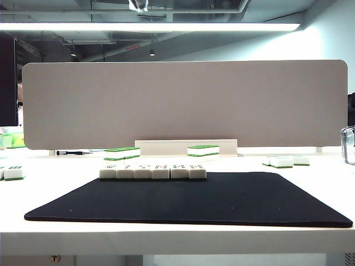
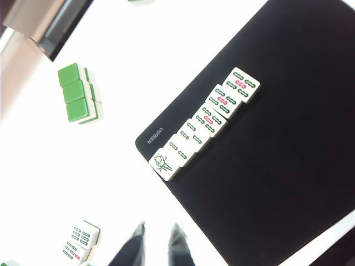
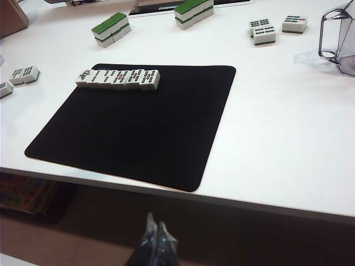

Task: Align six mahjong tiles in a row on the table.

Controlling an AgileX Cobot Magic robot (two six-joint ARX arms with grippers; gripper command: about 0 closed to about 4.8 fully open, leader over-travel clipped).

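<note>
**Six tiles in line at the mat's far edge: the task judged near done**

While only the tip of one gripper showed in the exterior view, the six tiles [image 1: 152, 172] lay face up, side by side and touching, in one straight row along the far edge of the mat [image 1: 222, 199] on the table [image 1: 310, 183]. The left wrist view showed the same row [image 2: 206, 123], the bird-marked tile at one end hanging partly over the mat's corner onto bare table. The right wrist view showed the row [image 3: 118, 78] unbroken and level. By these pictures the alignment was judged complete; at most a slight squaring-up and the withdrawal of the arms remained.

The left gripper [image 2: 157, 246] hung off to the side of the row, well apart from it, fingers nearly together and holding nothing. The right gripper [image 3: 157, 239] sat back beyond the table's near edge, fingers pressed together and empty.

Green-topped stacks [image 1: 122, 152] stood behind the row, untouched, and loose tiles [image 1: 283, 161] lay to the right. A clear container [image 3: 339, 41] stood at the far right; its contents could not be made out.
</note>
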